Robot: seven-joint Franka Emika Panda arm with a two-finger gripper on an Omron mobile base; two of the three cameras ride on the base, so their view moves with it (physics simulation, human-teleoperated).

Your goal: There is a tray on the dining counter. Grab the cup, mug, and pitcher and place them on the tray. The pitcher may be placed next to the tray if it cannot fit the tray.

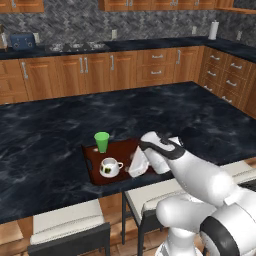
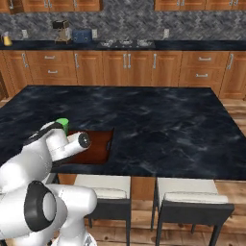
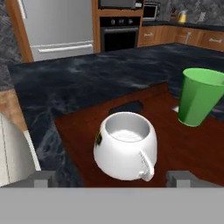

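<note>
The dark reddish-brown tray (image 1: 92, 172) lies near the front edge of the dining counter (image 1: 50, 135). On it stand the green cup (image 1: 102, 142) at the back and the white mug (image 1: 110, 167) in front, both upright. In the hand view the mug (image 3: 126, 148) sits on the tray (image 3: 183, 148) with its handle towards me, and the cup (image 3: 199, 96) is behind it to the right. My gripper (image 3: 112, 178) is open; its fingertips (image 3: 41, 178) stand wide on either side of the mug without touching it. The pitcher (image 2: 6, 39) with yellow liquid stands far off on the wall counter.
Stools with white cushions (image 1: 65, 220) (image 2: 192, 197) are tucked under the island's front edge. The wall counter holds a toaster (image 1: 22, 41) and a paper towel roll (image 1: 213, 30). A fridge (image 3: 57, 26) and an oven (image 3: 118, 35) stand beyond the island.
</note>
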